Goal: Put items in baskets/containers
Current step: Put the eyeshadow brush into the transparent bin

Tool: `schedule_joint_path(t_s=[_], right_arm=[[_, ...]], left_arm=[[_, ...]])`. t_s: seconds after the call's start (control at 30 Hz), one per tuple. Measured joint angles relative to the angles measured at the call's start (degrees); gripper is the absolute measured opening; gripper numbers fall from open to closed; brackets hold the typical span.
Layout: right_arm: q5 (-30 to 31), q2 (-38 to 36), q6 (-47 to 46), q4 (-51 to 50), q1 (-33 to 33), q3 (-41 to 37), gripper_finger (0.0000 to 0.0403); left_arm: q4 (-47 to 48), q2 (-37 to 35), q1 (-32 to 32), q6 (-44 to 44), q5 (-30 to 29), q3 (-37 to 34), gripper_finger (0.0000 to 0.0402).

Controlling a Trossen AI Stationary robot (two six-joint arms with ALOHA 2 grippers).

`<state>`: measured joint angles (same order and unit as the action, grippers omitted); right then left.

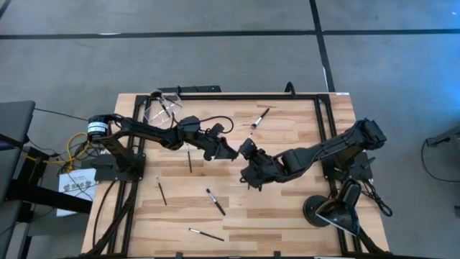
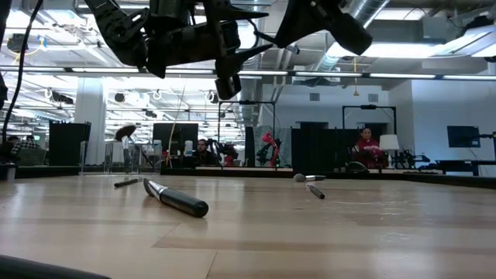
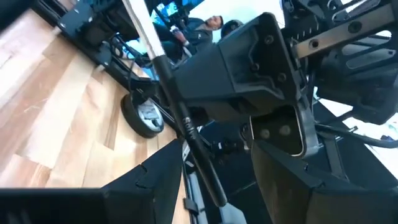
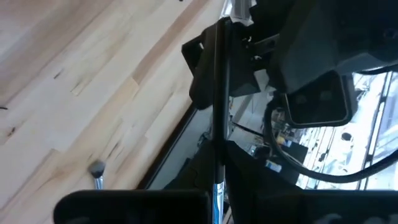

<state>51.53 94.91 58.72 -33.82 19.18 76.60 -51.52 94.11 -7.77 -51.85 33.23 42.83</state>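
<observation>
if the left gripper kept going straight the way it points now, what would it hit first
Most likely the right gripper. The left gripper points across the table's middle at it, open, almost tip to tip. A brush held by the right gripper lies between them; depth is unclear.

An overhead camera looks straight down on the whole table (image 1: 287, 216) and both arms. A low camera sits at tabletop height, facing level across the wood into the room. Each wrist camera looks close along its own fingers; both frame the same brush (image 3: 186, 124) at mid-table.
</observation>
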Motion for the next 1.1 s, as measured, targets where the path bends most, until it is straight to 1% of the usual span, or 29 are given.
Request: schedule_joint_path(t_s=[0.1, 0.23, 0.33, 0.43, 0.57, 0.63, 0.67, 0.73, 0.8, 0.9, 1.0, 1.1], right_arm=[[0.00, 0.00, 0.47, 0.35, -0.73, -0.02, 0.0009], [-0.12, 0.00, 1.54, 2.83, -0.84, -0.04, 0.0009], [-0.41, 0.01, 1.73, 3.33, -0.79, -0.05, 0.0010], [-0.68, 0.09, 1.55, 3.01, -0.76, -0.11, 0.0010], [-1.17, 0.09, 1.26, 2.99, -0.25, -0.13, 0.0014], [-1.67, 0.07, -0.53, 3.08, -0.04, -0.13, 0.0022], [-1.58, 0.07, -1.86, 3.34, 0.01, -0.13, 0.0028], [-1.35, 0.00, -4.86, 3.72, 0.04, -0.13, 0.0040], [0.21, 0.00, -9.18, 4.05, 0.22, -0.13, 0.0052], [3.78, -0.02, -18.66, 4.37, 0.46, -0.10, 0.0063], [3.75, -1.01, -29.19, 4.29, 0.95, -0.06, 0.0068], [2.41, -2.22, -38.75, 4.07, 1.63, -0.02, 0.0069]], left_arm=[[0.54, 0.00, -0.02, 0.41, -0.49, 0.00, 0.0190], [1.49, 0.00, -0.02, 2.56, -3.15, 0.00, 0.0188], [2.68, 0.00, -0.02, 4.58, -4.00, 0.00, 0.0170], [3.09, -0.02, 0.00, 6.29, -4.39, 0.00, 0.0133], [3.40, -0.04, 0.02, 8.53, -4.28, 0.00, 0.0064], [4.22, 0.06, -0.04, 10.17, -4.30, -0.12, 0.0031], [4.21, 0.09, -0.04, 11.11, -4.28, -0.13, 0.0022], [3.98, 0.09, -0.04, 12.96, -4.59, -0.14, 0.0022], [3.52, 0.09, -0.04, 14.59, -5.00, -0.24, 0.0026], [3.31, -0.02, -0.07, 17.95, -6.32, -0.91, 0.0031], [4.20, 0.11, -0.48, 22.50, -8.82, -2.54, 0.0024], [3.66, 0.09, -1.61, 27.01, -13.27, -4.06, 0.0024]])
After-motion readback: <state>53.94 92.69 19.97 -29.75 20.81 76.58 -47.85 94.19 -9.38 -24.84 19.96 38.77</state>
